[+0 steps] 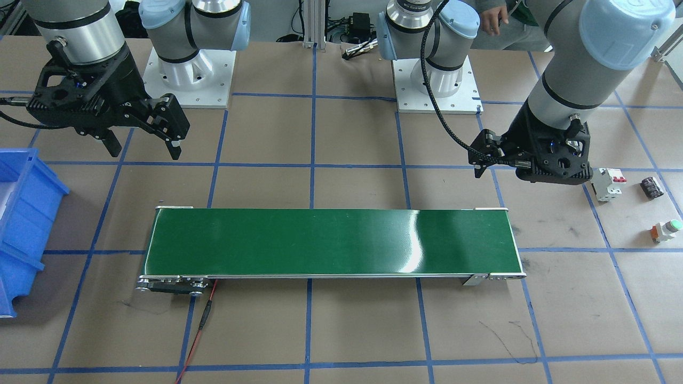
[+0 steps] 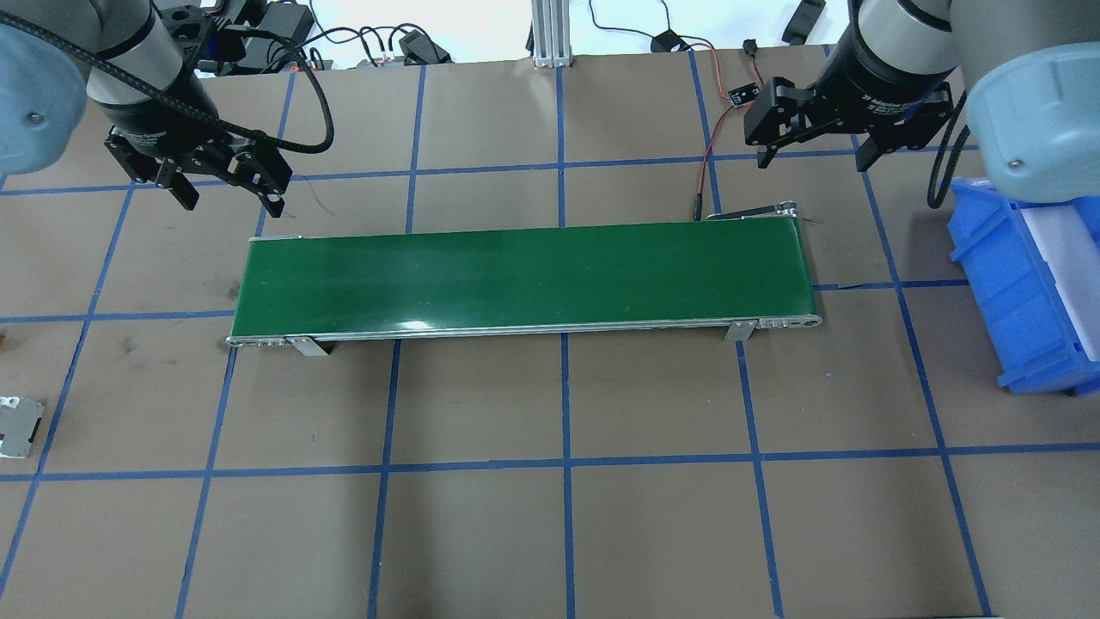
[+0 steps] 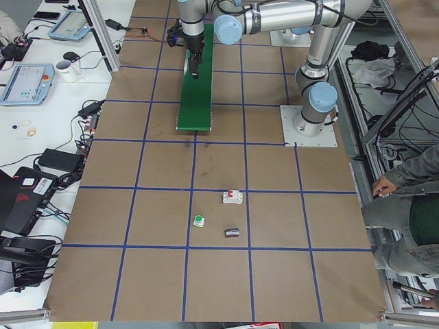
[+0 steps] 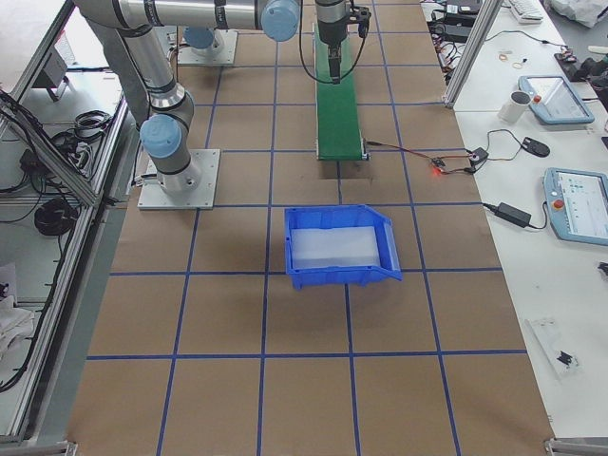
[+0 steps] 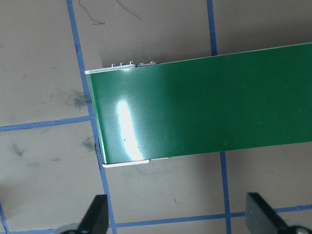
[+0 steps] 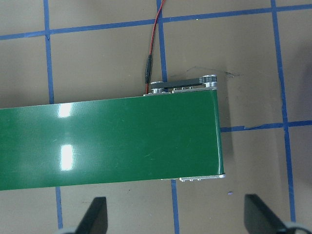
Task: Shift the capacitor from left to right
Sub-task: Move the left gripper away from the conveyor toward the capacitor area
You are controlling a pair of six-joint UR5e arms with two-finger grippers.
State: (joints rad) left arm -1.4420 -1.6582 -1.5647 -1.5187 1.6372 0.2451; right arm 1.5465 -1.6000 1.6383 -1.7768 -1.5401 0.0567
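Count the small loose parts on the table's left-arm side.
3: white breaker nearest the left gripper, capacitor just beyond it, green-capped button farther from the robot. None appears hidden.

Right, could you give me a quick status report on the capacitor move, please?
Left gripper open, empty. Right gripper open, empty. Capacitor lying on the table, far left, untouched. Breaker sits between it and left gripper.

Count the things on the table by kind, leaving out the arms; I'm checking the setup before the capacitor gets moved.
capacitor: 1
white breaker: 1
green-capped button: 1
green conveyor belt: 1
blue bin: 1
Total: 5
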